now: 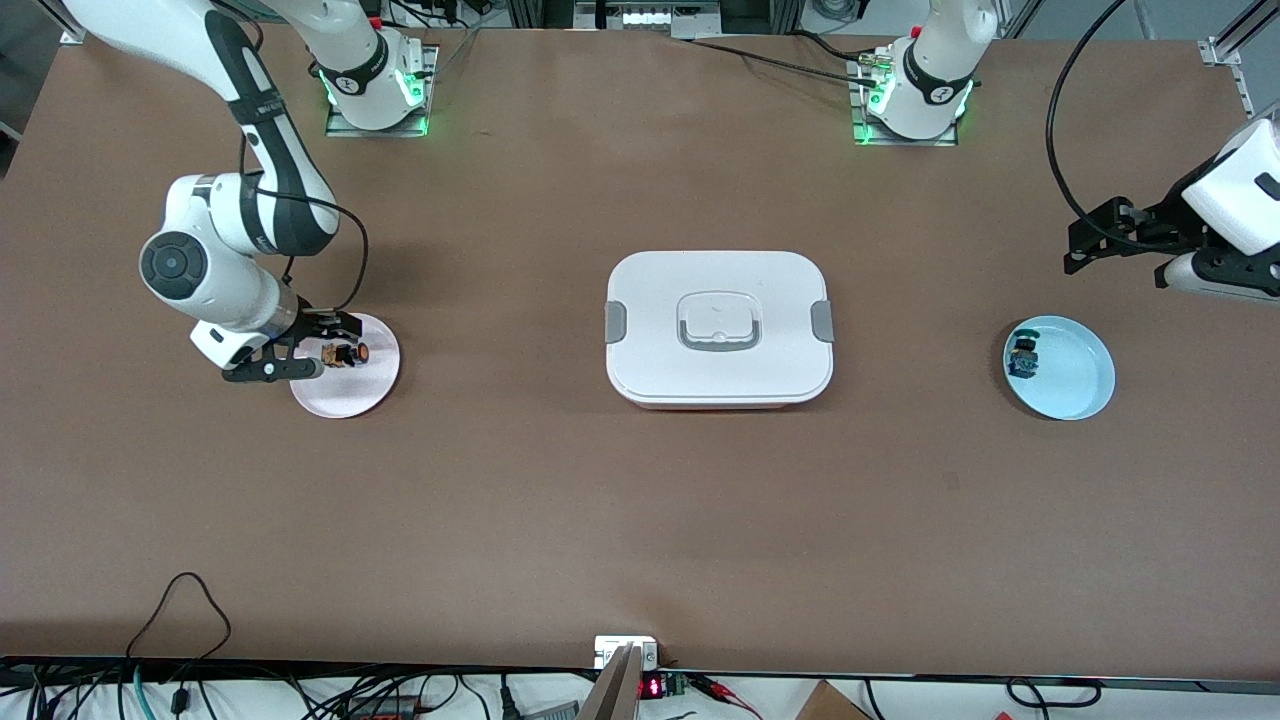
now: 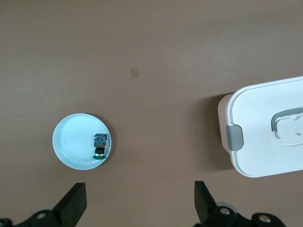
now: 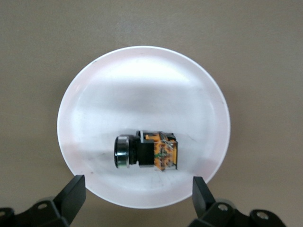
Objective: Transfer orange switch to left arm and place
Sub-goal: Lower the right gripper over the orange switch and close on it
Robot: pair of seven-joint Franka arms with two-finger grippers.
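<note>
A: Where's the orange switch [image 3: 147,151]?
B: Lying on its side on the pink plate [image 1: 372,383], nine o'clock from the box [image 1: 718,328] mid-tabletop. The right pincer [image 3: 137,198] hovers over it, released.
A: The left pincer [image 2: 139,203]?
B: Released too, hanging above the tabletop near the blue plate [image 2: 71,142] with the blue switch [image 2: 101,145]

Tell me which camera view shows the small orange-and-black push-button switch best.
The right wrist view: the orange-and-black push-button switch lies on its side on the pale pink round plate, large and unobstructed. The front view shows it tiny, beside the right gripper. The left wrist view does not show it.
</note>
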